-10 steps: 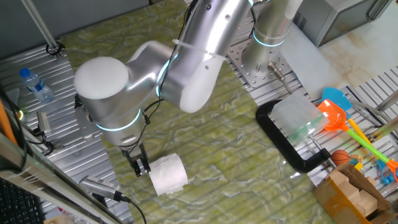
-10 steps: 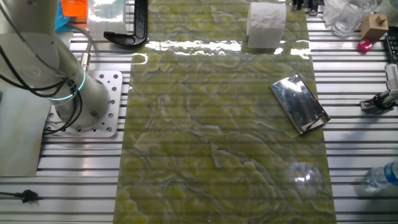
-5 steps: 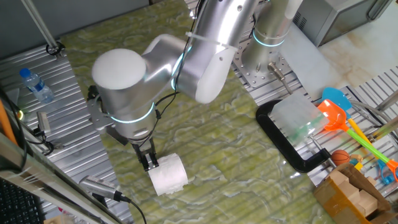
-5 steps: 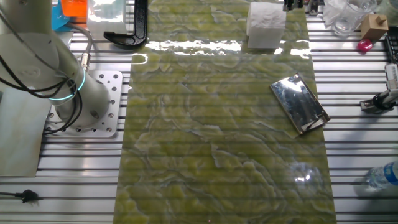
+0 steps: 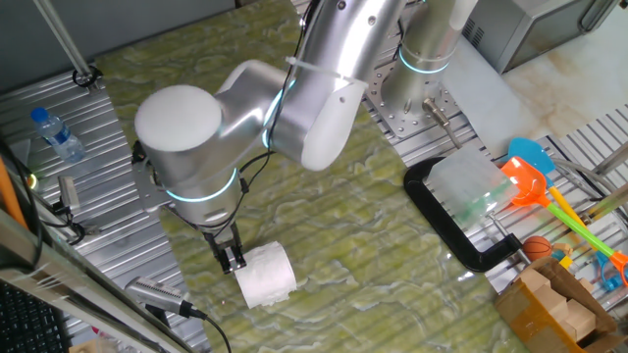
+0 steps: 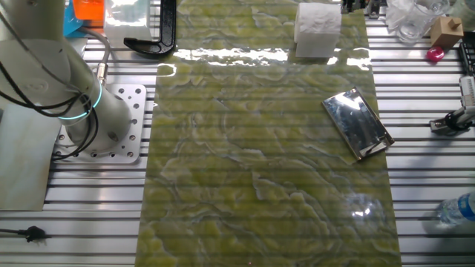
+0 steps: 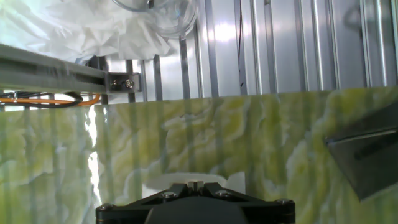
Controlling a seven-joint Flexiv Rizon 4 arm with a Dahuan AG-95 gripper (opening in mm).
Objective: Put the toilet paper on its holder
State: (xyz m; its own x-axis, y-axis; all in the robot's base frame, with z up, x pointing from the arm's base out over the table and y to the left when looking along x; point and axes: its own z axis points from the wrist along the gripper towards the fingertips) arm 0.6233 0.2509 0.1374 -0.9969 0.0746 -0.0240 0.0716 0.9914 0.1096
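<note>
Pincer (image 5: 232, 258) beside toilet paper (image 5: 267, 274) — holder (image 6: 357, 124) well apart

My gripper (image 6: 355, 6) barely shows at the top edge, jaws unreadable, with the toilet paper (image 6: 318, 30) just beside it and the holder (image 6: 357, 123) well apart.

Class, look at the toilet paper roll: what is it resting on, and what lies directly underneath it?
The toilet paper rests on the green marbled mat. The end effector is at its side. The roll covers whatever lies directly beneath it.
</note>
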